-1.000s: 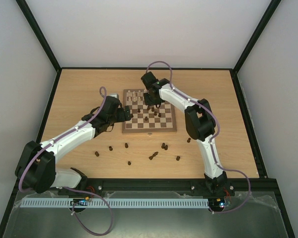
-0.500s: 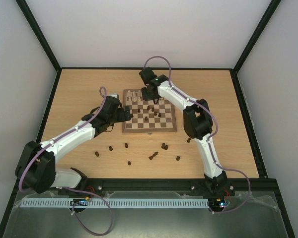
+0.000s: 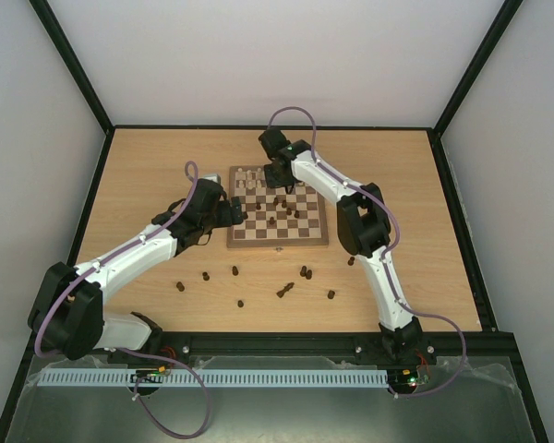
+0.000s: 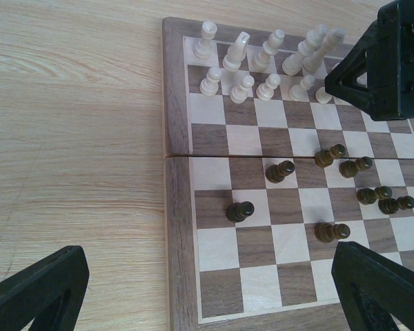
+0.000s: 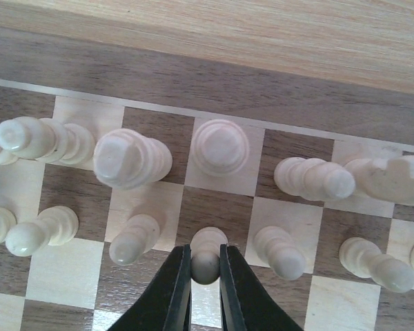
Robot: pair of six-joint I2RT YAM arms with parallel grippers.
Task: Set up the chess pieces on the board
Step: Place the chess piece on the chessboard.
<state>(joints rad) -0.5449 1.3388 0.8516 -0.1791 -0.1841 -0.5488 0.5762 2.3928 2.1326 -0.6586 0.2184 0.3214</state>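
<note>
The right gripper (image 5: 205,258) is pinched tight on 1 cream pawn (image 5: 208,240), with 1 black finger (image 5: 172,293) on each side of its round head. That pawn stands in the second row at the far side of the board (image 4: 178,227), in line with the other cream pawns. The left gripper (image 4: 207,276) is spread wide and holds nothing. It hangs over the left edge of the board.

From the left wrist camera, 10 cream pieces (image 4: 243,86) show in 2 rows of 5. More are hidden behind the right gripper. 7 dark pieces (image 4: 279,171) are scattered over the middle squares. On the table (image 3: 148,175) in front of the board lie about 8 loose dark pieces (image 3: 205,275). They are too small to count for sure.

All the pieces are smooth wood with wider feet, and the pawns have ball tops. The board is flat wood with dark and cream squares and a brown rim. A thin seam runs across its middle. The table is pale wood with fine grain lines.
</note>
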